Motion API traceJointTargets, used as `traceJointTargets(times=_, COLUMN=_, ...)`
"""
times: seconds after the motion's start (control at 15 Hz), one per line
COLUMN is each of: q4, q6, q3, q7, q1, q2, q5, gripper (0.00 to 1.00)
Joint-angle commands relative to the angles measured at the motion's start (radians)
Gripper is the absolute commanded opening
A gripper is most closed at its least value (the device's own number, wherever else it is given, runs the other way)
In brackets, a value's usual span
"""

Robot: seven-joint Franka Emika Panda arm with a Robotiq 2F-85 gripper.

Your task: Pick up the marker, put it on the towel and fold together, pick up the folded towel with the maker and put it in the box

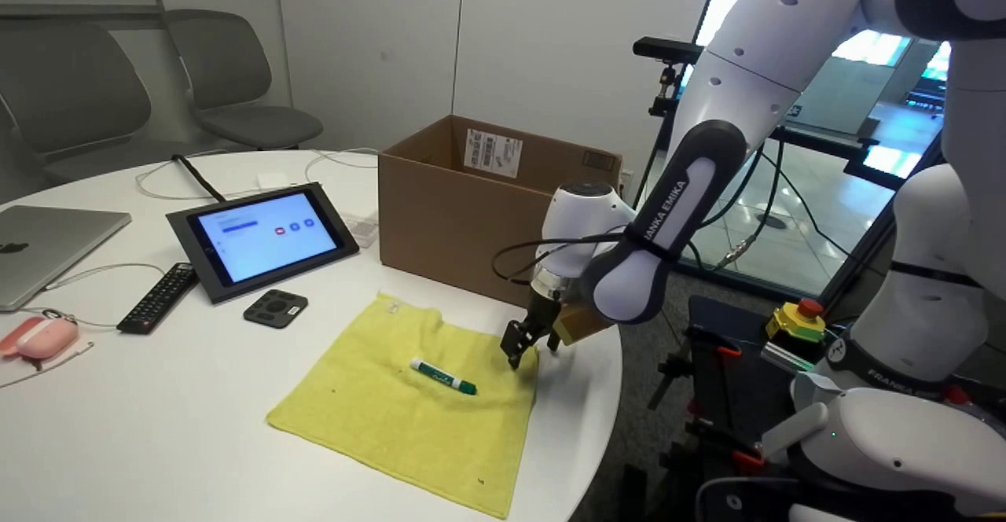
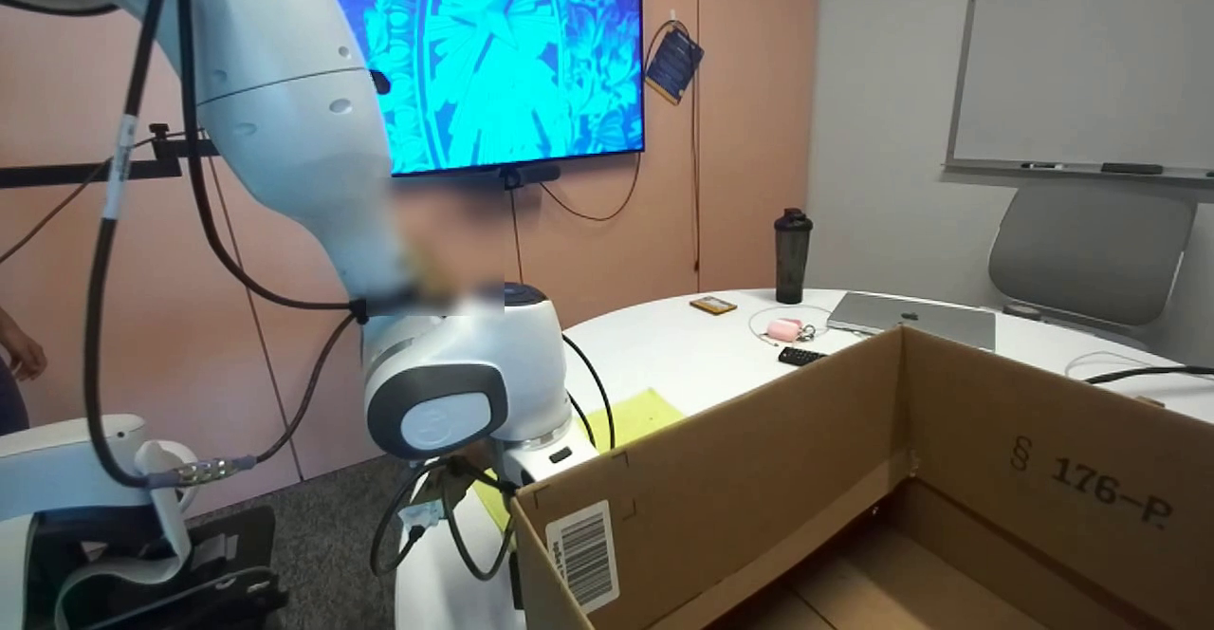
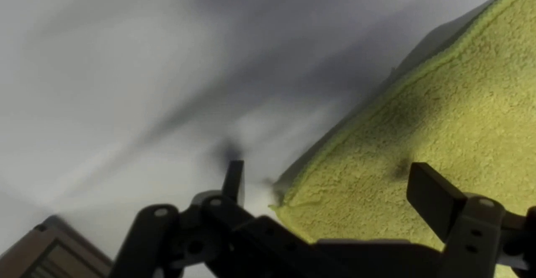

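While the robot arm (image 1: 754, 58) extends over the rim of the round white table (image 1: 196, 443), the brown cardboard box (image 1: 448, 215) stands upright on it, mouth upward. From above its wall, an exterior view shows the inside: printed lettering (image 2: 1091, 483), walls and part of the floor; the near end is cut off, so its full contents cannot be told. The yellow towel (image 1: 393, 435) lies spread out with shallow ripples, one side facing the box and another facing the table's rim. A silver laptop (image 1: 63, 251) rests near the table's edge in both exterior views. Each exterior view has something of its own: the tilted tablet (image 1: 267, 239), its screen lit, and the dark bottle (image 2: 792, 255), standing by the table's edge, contents unclear. Over the towel corner lying close to both box and rim, the gripper (image 3: 325, 173) has its fingers wide apart and holds nothing; the wrist view puts one finger above the table and the other above the towel, contact uncertain. The white-and-green marker (image 1: 444, 377) lies on the towel around its middle, apart from the fingers, and appears in a single exterior view.
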Motion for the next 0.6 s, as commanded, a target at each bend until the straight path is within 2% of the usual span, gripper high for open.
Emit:
traceJointTargets(times=0.0, q4=0.003, q6=0.078, q3=0.011, q7=0.004, q1=-0.001, q2=0.032, q5=0.064, gripper=1.00)
traceJointTargets(times=0.13, q4=0.009, q6=0.106, q3=0.002, q7=-0.001, q1=0.005, q2=0.051, q5=0.081, gripper=1.00)
traceJointTargets(times=0.53, q4=0.023, q6=0.117, q3=0.083, q7=-0.097, q1=-0.094, q2=0.060, q5=0.094, gripper=1.00)
